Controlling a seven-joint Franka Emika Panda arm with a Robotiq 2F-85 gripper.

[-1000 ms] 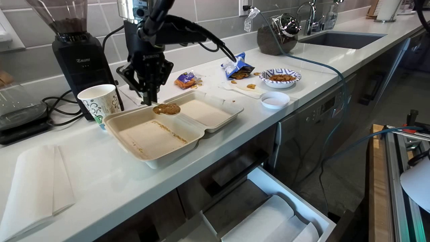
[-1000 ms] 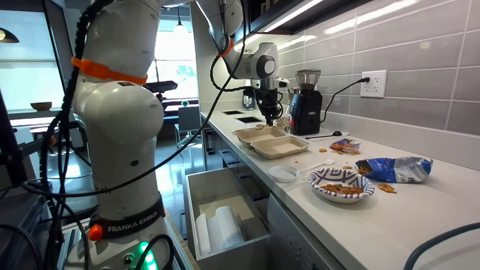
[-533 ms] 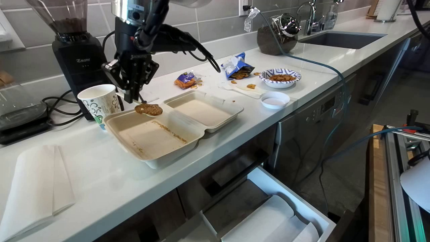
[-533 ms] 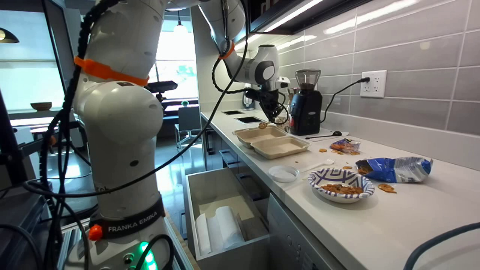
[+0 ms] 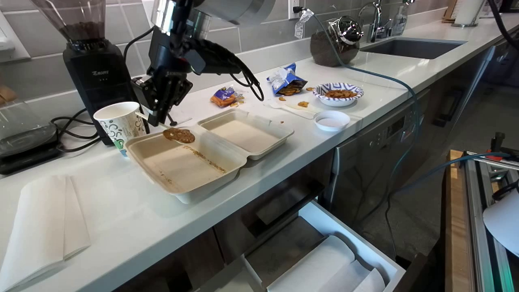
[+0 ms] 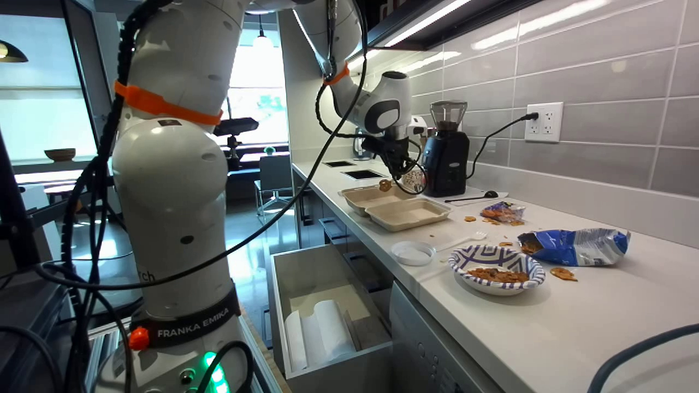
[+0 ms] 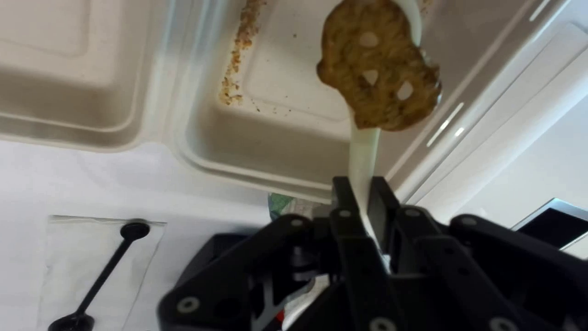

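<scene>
From the wrist alone, cracker (image 7: pixel 386 62) holes show clearly.

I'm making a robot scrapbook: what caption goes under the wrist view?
Black gripper pinching a white spoon that carries a pretzel crisp over an open clamshell box.

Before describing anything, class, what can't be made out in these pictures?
Wrist view: head of the white utensil, mostly covered by the crisp and cut off by the top edge.
In an exterior view: inner floor of the paper cup, hidden by its near wall.
In an exterior view: left side of the glass carafe, cut off by the left edge.
In both exterior views: brown bits in the patterned bowl, too small to identify.
</scene>
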